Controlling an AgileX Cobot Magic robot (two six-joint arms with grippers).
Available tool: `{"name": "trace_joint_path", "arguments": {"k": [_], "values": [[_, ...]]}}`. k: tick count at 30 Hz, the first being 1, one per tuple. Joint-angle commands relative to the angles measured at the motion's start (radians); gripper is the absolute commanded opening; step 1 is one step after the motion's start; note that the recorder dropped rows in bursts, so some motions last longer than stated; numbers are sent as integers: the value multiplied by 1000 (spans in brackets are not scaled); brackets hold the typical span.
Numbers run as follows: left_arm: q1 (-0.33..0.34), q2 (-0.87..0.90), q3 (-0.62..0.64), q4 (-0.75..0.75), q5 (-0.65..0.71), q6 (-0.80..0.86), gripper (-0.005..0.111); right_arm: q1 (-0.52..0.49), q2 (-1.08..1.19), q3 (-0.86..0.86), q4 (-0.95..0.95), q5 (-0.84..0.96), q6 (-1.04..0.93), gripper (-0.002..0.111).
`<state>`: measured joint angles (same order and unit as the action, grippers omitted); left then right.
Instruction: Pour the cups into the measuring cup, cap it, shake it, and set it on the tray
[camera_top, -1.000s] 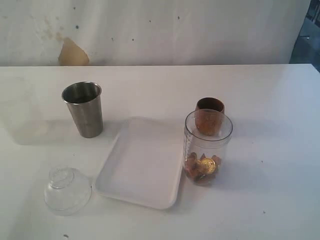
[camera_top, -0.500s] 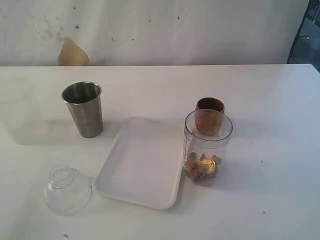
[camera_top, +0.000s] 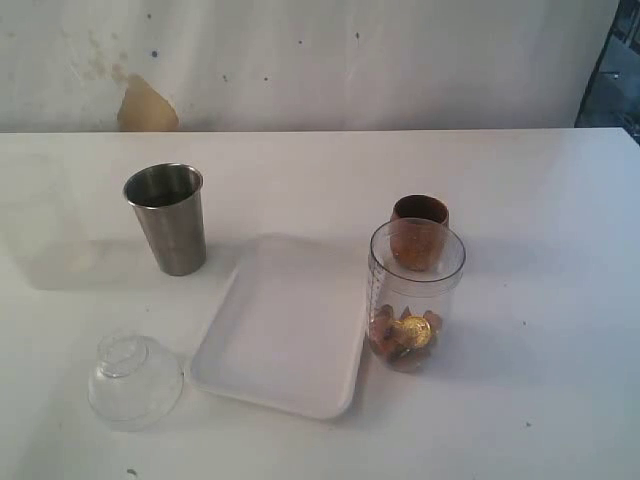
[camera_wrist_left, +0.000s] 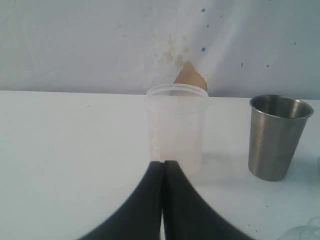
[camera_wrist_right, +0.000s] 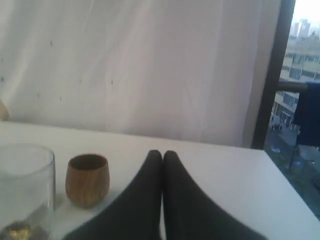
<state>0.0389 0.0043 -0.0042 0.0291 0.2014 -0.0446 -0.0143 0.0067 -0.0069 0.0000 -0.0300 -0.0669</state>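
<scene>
We see the measuring cup (camera_top: 416, 295) upright, mouth up, just beside the tray (camera_top: 285, 330). It stands ahead of our right gripper (camera_wrist_right: 162, 155), apart from it. That gripper and the left gripper (camera_wrist_left: 163, 165) are pressed together, empty.

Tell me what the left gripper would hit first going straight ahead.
Probably the frosted translucent cup, which stands right in line beyond the shut left gripper's tips; the steel tumbler sits off to the side.
</scene>
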Motion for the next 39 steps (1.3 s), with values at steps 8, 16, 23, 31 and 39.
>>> {"name": "trace_joint_path", "arguments": {"k": [8, 16, 23, 31, 39], "values": [[-1, -4, 4, -10, -13, -3, 0, 57, -7, 7, 0, 178, -84, 0], [-1, -4, 4, -10, -13, -3, 0, 101, -7, 7, -45, 307, -1, 0], [-1, -4, 4, -10, -13, -3, 0, 104, -7, 7, -53, 312, 0, 0], [-1, -4, 4, -10, -13, -3, 0, 102, -7, 7, -51, 316, 3, 0], [-1, -4, 4, -10, -13, -3, 0, 89, -7, 7, -76, 308, 61, 0]]}}
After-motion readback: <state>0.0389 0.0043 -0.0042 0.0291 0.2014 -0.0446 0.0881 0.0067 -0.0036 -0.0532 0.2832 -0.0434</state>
